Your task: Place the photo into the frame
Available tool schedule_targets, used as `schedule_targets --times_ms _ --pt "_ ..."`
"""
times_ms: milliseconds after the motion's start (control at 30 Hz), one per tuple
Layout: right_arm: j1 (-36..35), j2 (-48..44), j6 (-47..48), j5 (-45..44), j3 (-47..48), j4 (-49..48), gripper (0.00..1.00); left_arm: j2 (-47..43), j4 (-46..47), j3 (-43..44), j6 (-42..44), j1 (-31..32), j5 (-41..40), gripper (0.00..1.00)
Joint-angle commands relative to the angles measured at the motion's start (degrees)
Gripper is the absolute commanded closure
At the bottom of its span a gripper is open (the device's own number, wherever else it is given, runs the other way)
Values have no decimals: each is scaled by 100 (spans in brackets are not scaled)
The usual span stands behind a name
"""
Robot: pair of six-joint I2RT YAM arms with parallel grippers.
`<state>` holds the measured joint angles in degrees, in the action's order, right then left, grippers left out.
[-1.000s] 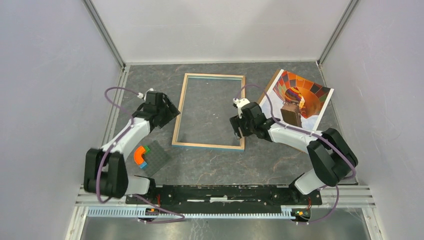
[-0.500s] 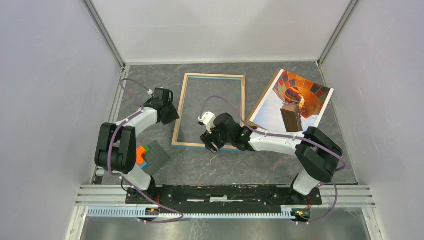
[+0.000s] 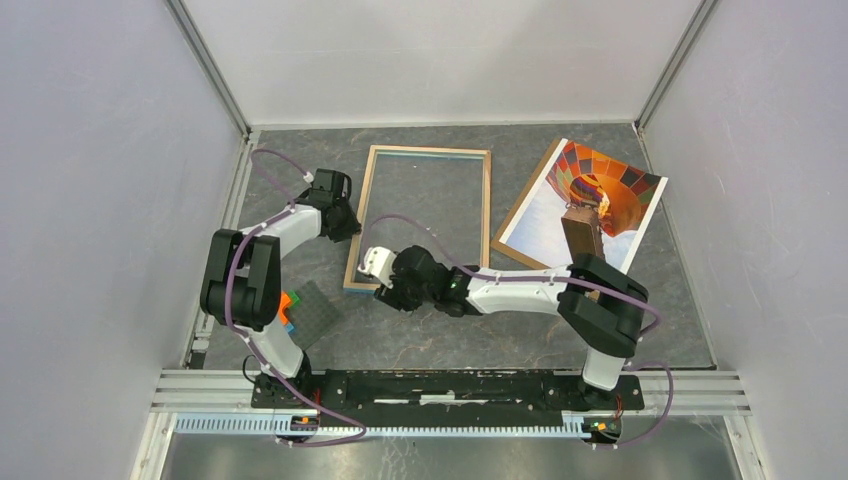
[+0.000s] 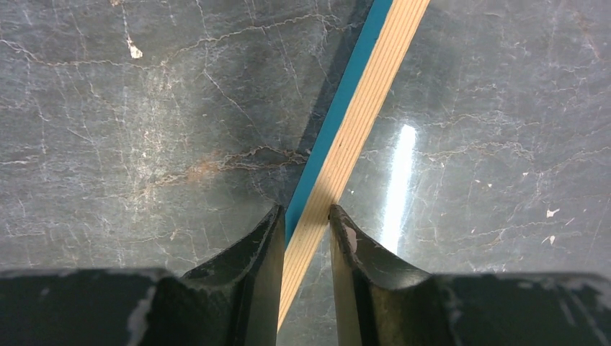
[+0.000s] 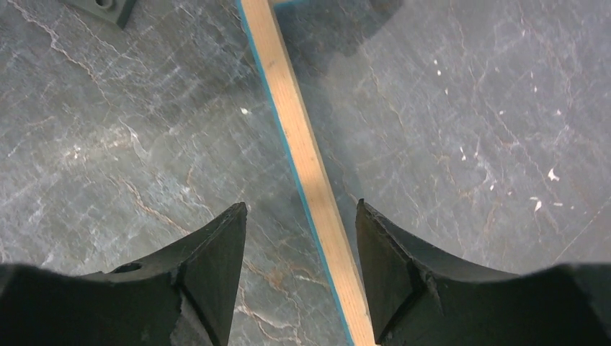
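Top external view: the frame (image 3: pixel 487 200) lies flat on the dark marbled table (image 3: pixel 560 330), in the middle and a little toward the far side, light wood face up with a strip of blue along its edges. Its long axis runs from the arms toward the far wall, leaning slightly right at the far end, and its short rails lie across. The table shows through its see-through middle.

The photo (image 3: pixel 545 215) lies picture side up to the right of the frame, near it but apart. It is turned askew so that one corner points at the far wall, and the right arm covers its near corner.

The left gripper (image 3: pixel 343 222) is at the frame's left long rail, about halfway along. In the left wrist view its fingers (image 4: pixel 270 241) stand narrow, one against the blue outer edge and one against the wood, pinching the rail between them.

The right gripper (image 3: pixel 388 292) reaches across to the frame's near left corner. In the right wrist view its jaws stand wide, straddling the near short rail with bare table showing on either side, touching nothing.

A grey studded plate (image 3: pixel 312 312) with orange, green and blue bricks sits near the left arm, apart from the frame.
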<state>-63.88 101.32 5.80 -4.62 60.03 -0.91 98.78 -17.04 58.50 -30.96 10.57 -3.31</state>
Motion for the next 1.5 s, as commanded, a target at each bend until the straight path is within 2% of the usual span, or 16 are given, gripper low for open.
schedule_targets --times_ms 0,267,600,867,1200,1467 --pt "-257 299 263 -864 480 -182 39 120 -58 62 284 -46 -162 64" --pt "-278 643 212 -1232 773 -195 54 -45 -28 -187 310 -151 -235 66" --pt "-279 1005 422 -1355 985 -103 62 -81 -34 -225 337 -160 -256 70" --pt "-281 1402 247 -1743 1290 252 66 -34 -194 -205 365 -167 -340 76" --pt "-281 1700 -279 -2607 1462 422 68 -36 -225 -225 398 -165 -362 79" --pt "-222 1783 -1554 -3086 1544 715 69 -27 -216 -226 415 -169 -333 80"
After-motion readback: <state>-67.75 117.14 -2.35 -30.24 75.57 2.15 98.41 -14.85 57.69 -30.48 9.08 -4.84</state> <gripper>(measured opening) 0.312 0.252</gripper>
